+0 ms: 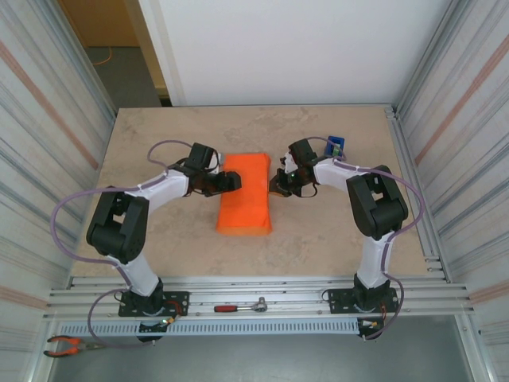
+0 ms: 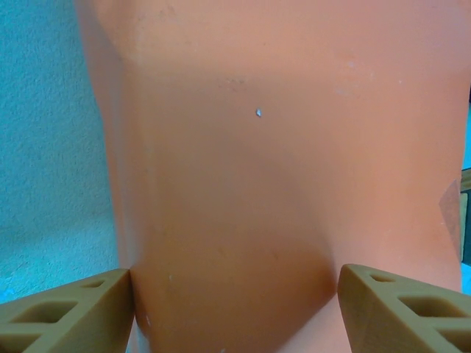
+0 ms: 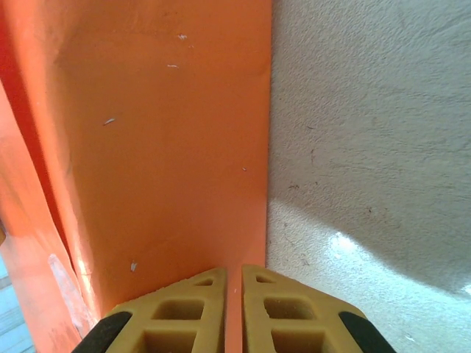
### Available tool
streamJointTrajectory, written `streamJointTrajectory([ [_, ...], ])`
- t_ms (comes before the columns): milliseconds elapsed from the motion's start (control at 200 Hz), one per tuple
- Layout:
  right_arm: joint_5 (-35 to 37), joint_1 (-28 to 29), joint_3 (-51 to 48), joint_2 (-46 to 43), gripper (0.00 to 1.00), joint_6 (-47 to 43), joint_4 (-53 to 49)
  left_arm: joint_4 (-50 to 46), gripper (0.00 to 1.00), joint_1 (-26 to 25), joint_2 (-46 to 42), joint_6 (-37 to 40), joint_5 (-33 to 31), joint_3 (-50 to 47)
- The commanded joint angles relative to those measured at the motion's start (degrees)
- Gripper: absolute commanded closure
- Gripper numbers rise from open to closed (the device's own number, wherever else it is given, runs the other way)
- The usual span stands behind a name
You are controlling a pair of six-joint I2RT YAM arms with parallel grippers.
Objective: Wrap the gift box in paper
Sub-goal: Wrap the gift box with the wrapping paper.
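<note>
Where the arms are bolted: we are picking up a red-handled ratchet [image 1: 238, 306] lying on the rail [image 1: 302, 293] between the two bases, and orange-handled pliers [image 1: 67, 344] sitting off at the near left corner.
The paper [image 1: 245, 195]: we are looking at a long orange bundle lying in the middle of the table [image 1: 159, 135], folded over on itself, its near end pointing toward the rail.
The gift box: we are reading a blocky shape under that bundle, but the paper is covering the box itself.
Left gripper [image 2: 235, 312]: it is sitting at the paper's left side, jaws standing wide apart, and its tan fingers [image 2: 66, 316] are flanking a bulge of orange that is filling the gap and touching both.
Right gripper [image 3: 234, 309]: it is pinching at the paper's right side, jaws all but closed, with the thin sheet edge running between the fingertips.
Blue tape dispenser [image 1: 336, 147]: it is standing just beyond the right wrist, apart from the paper.
Far side: a white wall [image 1: 278, 48] is closing off the table.
</note>
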Motion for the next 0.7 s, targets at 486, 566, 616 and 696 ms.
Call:
streamJointTrajectory([
  [486,-0.3,-6.3,-5.0,-9.0,0.64,4.3,1.5,-3.6,0.23,2.2,-4.3,2.1,1.9,6.1],
  [566,-1.5,-5.7,-4.3,-10.0,0.48,6.0,2.0,-1.5,0.23,3.0,-6.4,1.4,1.4,3.8],
  [616,-2.1,-5.0,-3.3,-10.1,0.41,7.0,1.6,-0.5,0.22,3.2,-7.6,0.7,0.5,2.4],
  [696,-0.5,-3.8,-1.5,-10.2,0.35,8.0,0.3,1.3,0.22,3.3,-9.3,-0.2,-1.0,-0.1],
])
